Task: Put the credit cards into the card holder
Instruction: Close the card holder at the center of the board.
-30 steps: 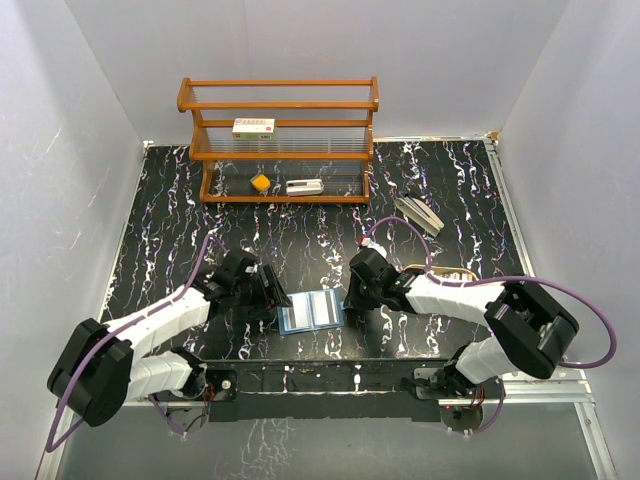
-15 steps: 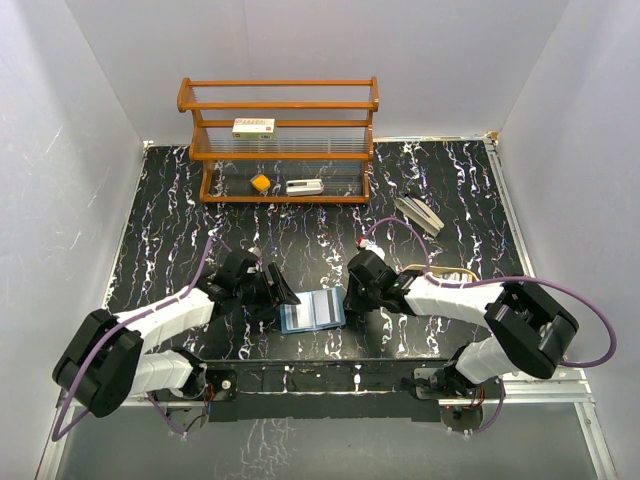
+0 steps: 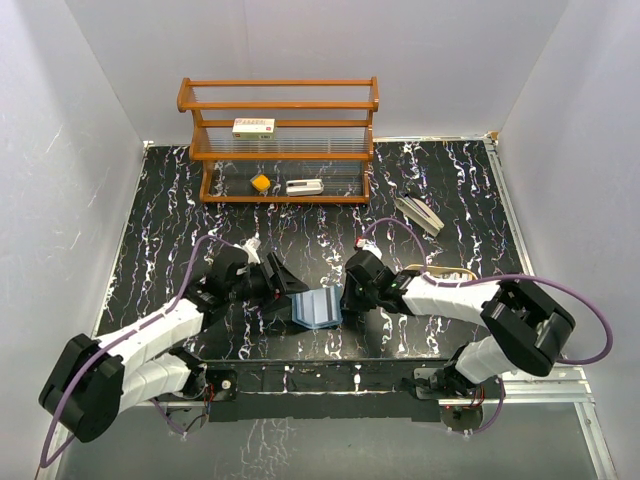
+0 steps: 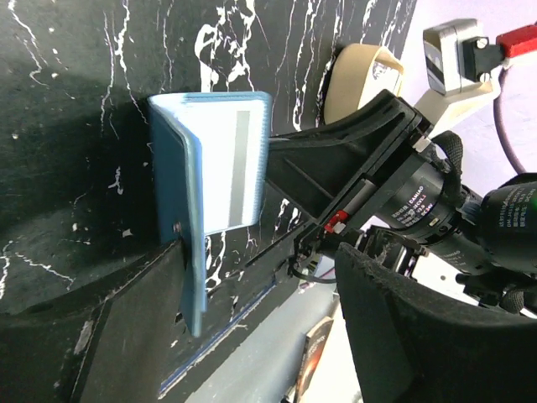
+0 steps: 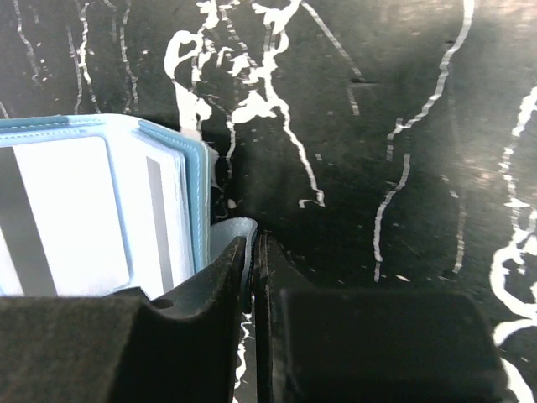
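The blue card holder (image 3: 318,308) stands half folded in a V on the table near the front edge. Pale cards with grey stripes (image 4: 226,168) sit in its slots, and they also show in the right wrist view (image 5: 67,218). My left gripper (image 3: 285,287) is open; one finger (image 4: 126,327) presses against the outside of the holder's left flap (image 4: 172,193) and props it up. My right gripper (image 5: 254,252) is shut on the pale clasp tab (image 5: 231,231) at the holder's right edge. Loose grey credit cards (image 3: 418,213) lie at the back right.
A wooden shelf (image 3: 280,105) stands at the back with a white box with red marks (image 3: 253,126), an orange piece (image 3: 260,182) and a white item (image 3: 304,186). A tan oval tray (image 3: 455,272) lies behind the right arm.
My left gripper has moved right and raised the holder's left flap, so the holder went from lying open and flat to half folded. The right gripper has stayed at the right edge.
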Tool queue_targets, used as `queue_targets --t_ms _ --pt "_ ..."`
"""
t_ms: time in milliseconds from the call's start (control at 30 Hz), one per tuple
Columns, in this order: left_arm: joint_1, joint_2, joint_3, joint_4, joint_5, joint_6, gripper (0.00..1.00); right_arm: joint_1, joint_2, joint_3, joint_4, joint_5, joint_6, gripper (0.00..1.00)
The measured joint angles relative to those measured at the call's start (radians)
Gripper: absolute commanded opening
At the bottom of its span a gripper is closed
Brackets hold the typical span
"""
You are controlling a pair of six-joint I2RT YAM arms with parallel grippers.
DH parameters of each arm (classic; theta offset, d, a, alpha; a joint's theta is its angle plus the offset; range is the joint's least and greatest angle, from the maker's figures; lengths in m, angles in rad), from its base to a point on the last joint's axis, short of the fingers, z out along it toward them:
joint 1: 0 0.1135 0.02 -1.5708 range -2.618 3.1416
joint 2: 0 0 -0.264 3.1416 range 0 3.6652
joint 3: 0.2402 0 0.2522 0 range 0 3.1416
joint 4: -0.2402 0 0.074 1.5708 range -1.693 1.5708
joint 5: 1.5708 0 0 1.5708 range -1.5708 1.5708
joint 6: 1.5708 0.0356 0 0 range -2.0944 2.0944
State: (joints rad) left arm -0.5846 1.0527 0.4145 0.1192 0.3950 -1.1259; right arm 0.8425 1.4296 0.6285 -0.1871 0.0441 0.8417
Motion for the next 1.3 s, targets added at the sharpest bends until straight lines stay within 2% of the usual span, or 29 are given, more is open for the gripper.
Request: queue_targets --t_ms 200,333,433,667,833,1300 --pt "0.0 0.055 -0.043 0.127 0.063 -0.034 0.66 0.014 0.025 0.004 0.05 -0.031 0.002 0.09" --pt "-0.002 0.098 -0.05 0.196 0.094 -0.042 0.65 0.014 0.028 0.006 0.054 -0.037 -0.002 0.15" --pt "-0.004 0.122 -0.05 0.223 0.111 -0.037 0.66 0.016 0.028 0.013 0.045 -0.034 -0.008 0.16" --pt "-0.009 0.183 -0.017 0.217 0.124 0.007 0.64 0.021 0.003 0.017 -0.013 -0.01 -0.031 0.16" --pt "-0.013 0.226 0.005 0.213 0.129 0.041 0.67 0.021 -0.011 0.017 -0.043 0.002 -0.037 0.19" --pt "-0.021 0.236 0.068 0.18 0.138 0.096 0.67 0.021 -0.057 0.017 -0.057 0.013 -0.047 0.25"
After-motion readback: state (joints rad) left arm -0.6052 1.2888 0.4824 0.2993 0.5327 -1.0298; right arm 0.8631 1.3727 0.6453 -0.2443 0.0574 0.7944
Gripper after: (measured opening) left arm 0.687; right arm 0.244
